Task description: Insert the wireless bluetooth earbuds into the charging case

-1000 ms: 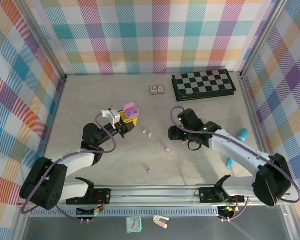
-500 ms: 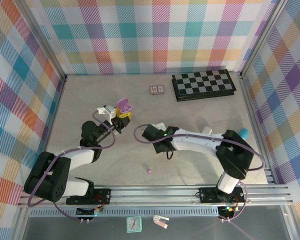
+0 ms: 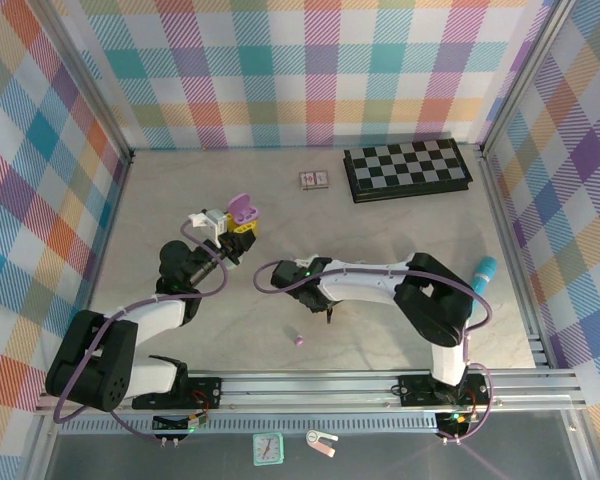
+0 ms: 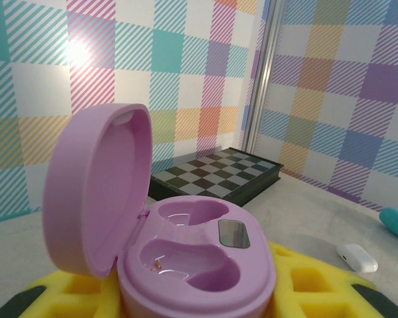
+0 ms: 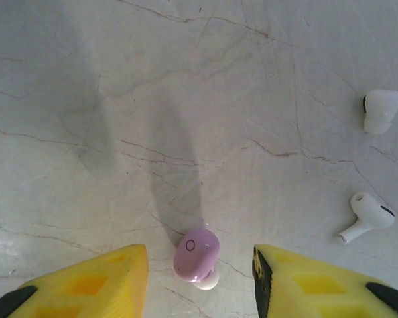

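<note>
Swung left across the tabletop and narrowed, the right fingers now straddle a purple earbud lying there, with gaps on both sides and no pinch yet. Two white earbuds lie nearby. Meanwhile the left fingers hold the open charging case, both wells empty and ready.

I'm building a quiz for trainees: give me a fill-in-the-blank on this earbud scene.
The left tool holds a purple charging case whose lid is ___. The earbud between the fingers of the right tool is coloured ___. Near it lie ___ white earbuds.
Missing: open; purple; two.
</note>
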Available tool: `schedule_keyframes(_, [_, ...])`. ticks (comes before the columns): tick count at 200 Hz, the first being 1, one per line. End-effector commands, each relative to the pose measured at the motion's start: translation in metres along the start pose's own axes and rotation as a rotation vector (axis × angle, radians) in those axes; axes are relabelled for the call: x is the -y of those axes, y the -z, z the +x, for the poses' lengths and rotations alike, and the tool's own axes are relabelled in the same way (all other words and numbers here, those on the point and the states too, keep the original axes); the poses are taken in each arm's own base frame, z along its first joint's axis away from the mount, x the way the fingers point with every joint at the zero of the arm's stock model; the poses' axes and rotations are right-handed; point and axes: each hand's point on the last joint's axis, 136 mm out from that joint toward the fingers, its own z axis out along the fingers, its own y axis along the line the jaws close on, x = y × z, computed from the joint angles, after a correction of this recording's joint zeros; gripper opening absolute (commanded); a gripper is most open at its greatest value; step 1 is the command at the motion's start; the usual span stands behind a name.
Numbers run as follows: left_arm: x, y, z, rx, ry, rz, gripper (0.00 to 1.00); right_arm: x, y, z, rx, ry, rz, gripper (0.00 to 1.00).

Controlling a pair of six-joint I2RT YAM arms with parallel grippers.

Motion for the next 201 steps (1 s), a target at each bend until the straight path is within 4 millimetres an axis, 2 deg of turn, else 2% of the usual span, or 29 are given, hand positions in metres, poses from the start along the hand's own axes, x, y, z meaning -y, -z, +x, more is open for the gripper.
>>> schedule_keyframes(1, [-0.001, -0.002, -0.022, 0.053, -0.045, 0.001, 0.3, 0.003, -0.001, -0.002, -0.006, 0.027, 0.03, 0.42])
schedule_keyframes(90, [-0.001, -0.003, -0.022, 0.046, -0.05, 0.005, 0.3, 0.002, -0.014, 0.006, -0.051, 0.062, 0.074, 0.35])
schedule_keyframes(175, [0.0, -0.003, -0.021, 0.043, -0.05, 0.01, 0.3, 0.019, -0.008, 0.012, -0.075, 0.044, 0.146, 0.32])
schedule_keyframes(201, [0.0, -0.002, -0.022, 0.044, -0.052, 0.008, 0.3, 0.018, -0.01, 0.013, -0.069, 0.046, 0.142, 0.32])
